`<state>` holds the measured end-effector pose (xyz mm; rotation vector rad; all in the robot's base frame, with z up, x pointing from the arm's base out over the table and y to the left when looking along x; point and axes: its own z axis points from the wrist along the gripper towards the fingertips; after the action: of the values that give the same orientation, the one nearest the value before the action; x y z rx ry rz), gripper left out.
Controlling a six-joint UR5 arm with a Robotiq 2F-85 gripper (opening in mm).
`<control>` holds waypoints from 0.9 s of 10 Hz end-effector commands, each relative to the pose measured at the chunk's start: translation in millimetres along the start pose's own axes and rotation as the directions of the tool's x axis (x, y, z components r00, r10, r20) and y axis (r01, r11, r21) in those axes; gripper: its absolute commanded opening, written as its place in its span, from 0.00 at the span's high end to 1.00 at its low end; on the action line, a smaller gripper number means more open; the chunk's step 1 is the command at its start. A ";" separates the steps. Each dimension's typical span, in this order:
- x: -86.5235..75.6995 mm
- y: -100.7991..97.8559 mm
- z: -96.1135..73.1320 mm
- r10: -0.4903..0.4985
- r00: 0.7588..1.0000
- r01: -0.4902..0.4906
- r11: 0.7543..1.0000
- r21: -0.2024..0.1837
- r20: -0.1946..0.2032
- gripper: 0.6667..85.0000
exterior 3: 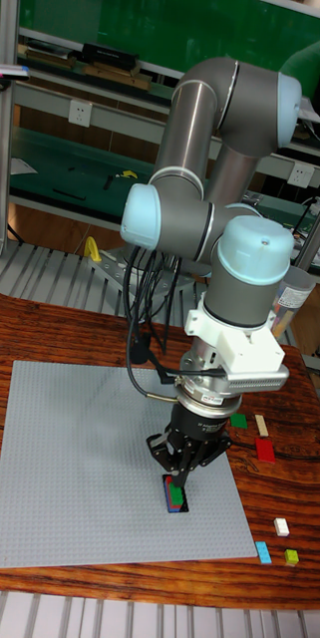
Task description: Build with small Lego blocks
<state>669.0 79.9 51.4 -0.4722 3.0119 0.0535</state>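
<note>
While it's bent down at lower centre:
arm [214, 169]: wrist vertical
gripper [182, 477]: closed at small block stack [175, 492] on grey baseplate [70, 469]

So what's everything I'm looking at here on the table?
Baseplate: one, grey, flat on the wooden table.
Built stack: one, blue, red and green bricks, on the baseplate under the pincer.
Loose bricks, right of the baseplate: green, cream, red, white, light blue, lime.
Arm: one, grey with pale blue caps.
Pincer: one, black, fingertips at the stack.
</note>
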 end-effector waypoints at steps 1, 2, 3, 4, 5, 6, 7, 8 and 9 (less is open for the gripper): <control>0.3 2.9 1.9 0.013 1.000 -0.013 1.000 -0.008 0.006 0.99; 1.1 3.8 3.8 0.013 1.000 -0.013 1.000 -0.008 0.006 0.99; 1.6 5.3 6.8 0.017 1.000 -0.016 1.000 -0.008 0.011 0.99; 2.7 7.0 10.2 0.017 1.000 -0.017 1.000 -0.009 0.014 0.99; 2.8 6.3 12.4 0.014 1.000 -0.014 1.000 -0.001 0.013 0.99; 1.8 6.3 14.6 0.013 1.000 -0.013 1.000 0.000 0.013 0.99; 0.3 6.0 17.4 0.011 1.000 -0.011 1.000 0.001 0.016 0.99; -0.4 5.4 18.6 0.007 1.000 -0.007 1.000 0.002 0.017 0.99; -0.4 5.3 18.4 0.005 1.000 -0.005 1.000 0.002 0.017 0.99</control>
<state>667.4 84.5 35.6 -0.4669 3.0011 0.0429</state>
